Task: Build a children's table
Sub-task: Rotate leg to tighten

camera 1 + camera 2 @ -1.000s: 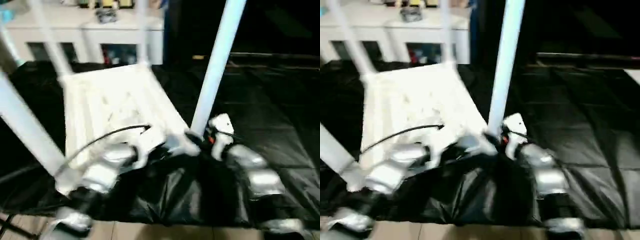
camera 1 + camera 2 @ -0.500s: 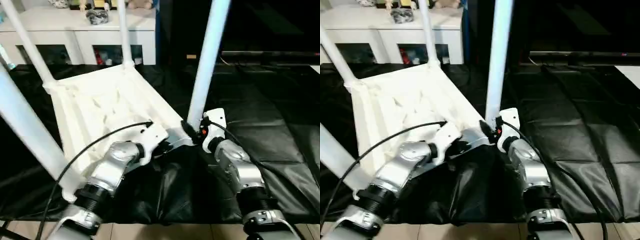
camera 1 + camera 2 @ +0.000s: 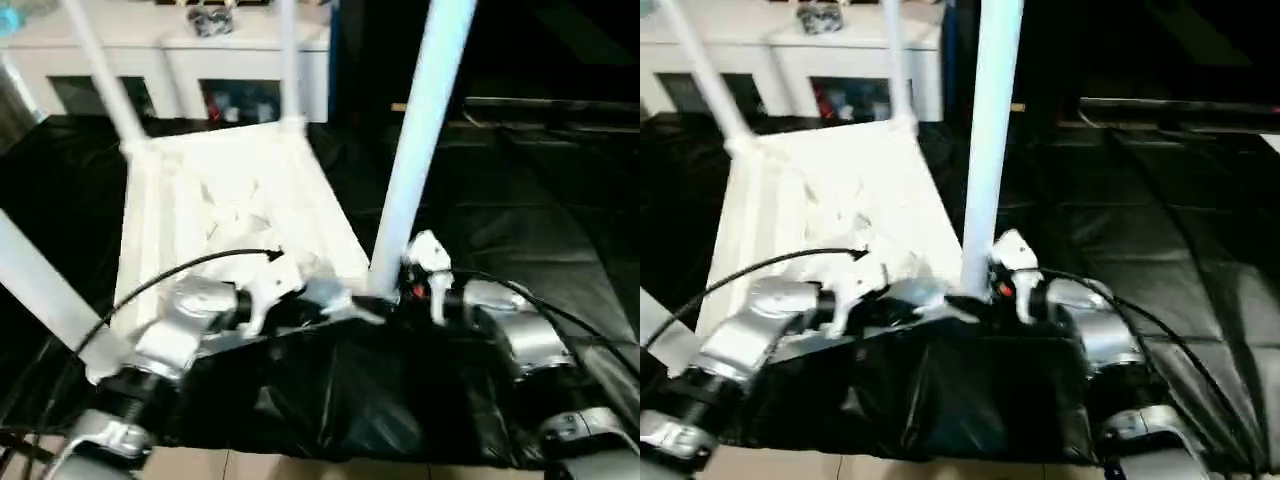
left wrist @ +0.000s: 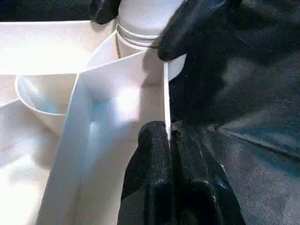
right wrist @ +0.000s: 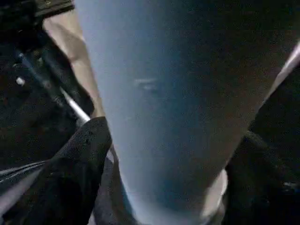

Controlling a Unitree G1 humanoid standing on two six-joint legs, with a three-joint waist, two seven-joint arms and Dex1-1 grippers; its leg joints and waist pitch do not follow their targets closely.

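looks like a staged indoor test or demo room with home-style furniture. a large work table draped in creased black sheeting, dark backdrop behind it, pale wood-look floor showing at its near edge. beyond the work table's far left corner, a white cabinet with glass doors, small colourful items inside and knick-knacks on top.

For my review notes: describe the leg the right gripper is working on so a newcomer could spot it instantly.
On the black-draped work table lies the upturned white tabletop, legs pointing up. The leg in question rises from the tabletop's near corner on the robot's right, with the right gripper at its base. It looks the thickest and stands beside the open black cloth.
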